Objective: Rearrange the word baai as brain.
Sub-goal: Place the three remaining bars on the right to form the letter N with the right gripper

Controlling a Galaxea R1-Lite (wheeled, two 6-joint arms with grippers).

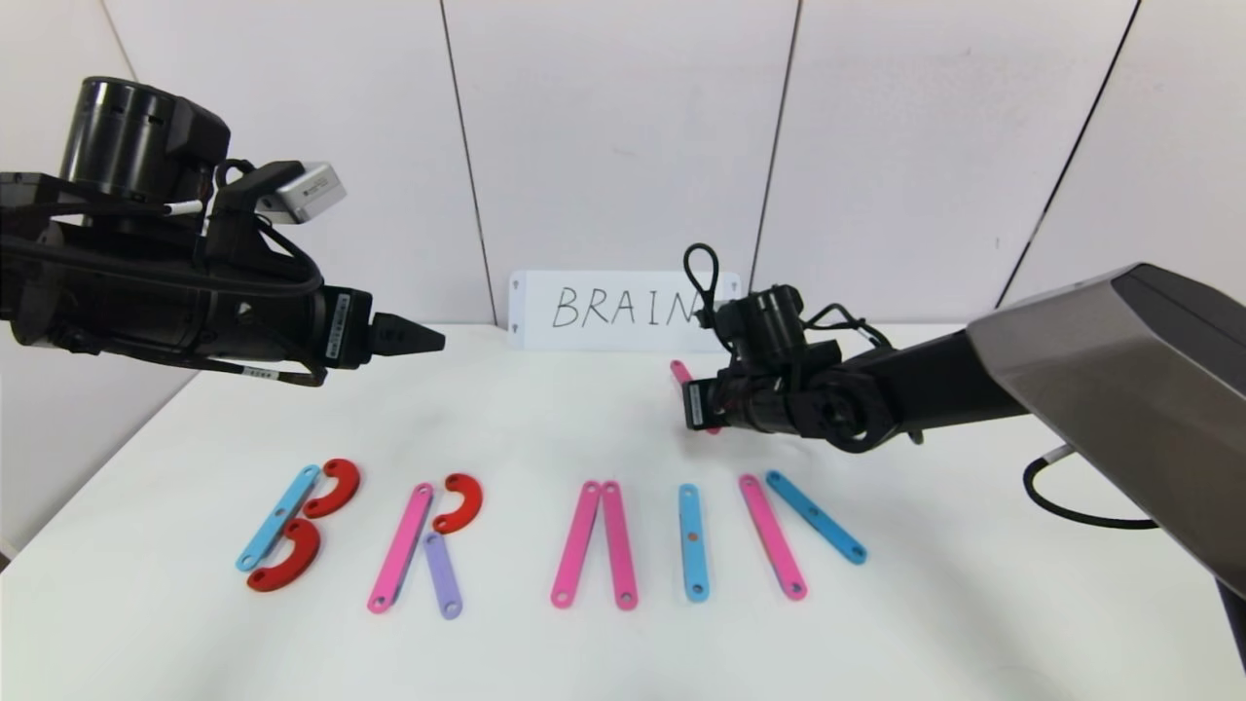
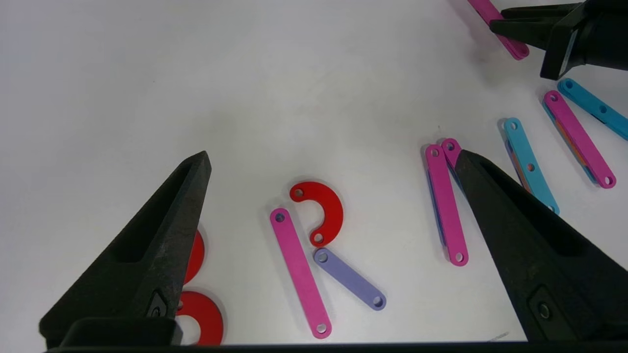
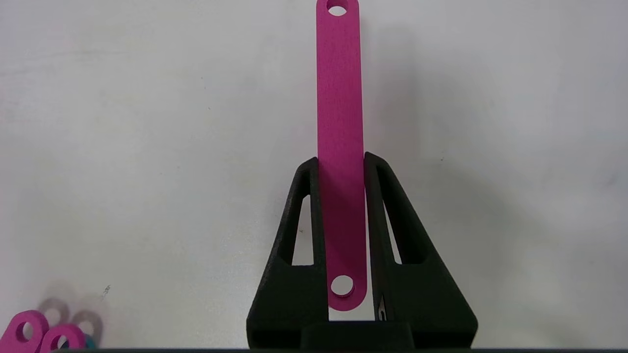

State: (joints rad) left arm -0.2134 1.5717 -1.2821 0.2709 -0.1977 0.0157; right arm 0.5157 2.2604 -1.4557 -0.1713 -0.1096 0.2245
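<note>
From the head camera, the right end effector [image 1: 693, 404] sits low over the bench [image 1: 973, 604], behind the row of letters [image 1: 545, 535] and in front of the white card [image 1: 623, 310]. A pink strip [image 1: 680, 372] pokes out from behind it, mostly hidden by the wrist. The unfinished N [image 1: 800, 532] lies nearer the robot, closest to this arm. The left wrist camera shows the left end effector [image 2: 333, 162] spread wide, hovering above the R [image 2: 319, 255], holding nothing. The right wrist camera shows the fingers pinching the pink strip [image 3: 340, 147] by its sides, long axis running straight ahead; its far end is cut off.
</note>
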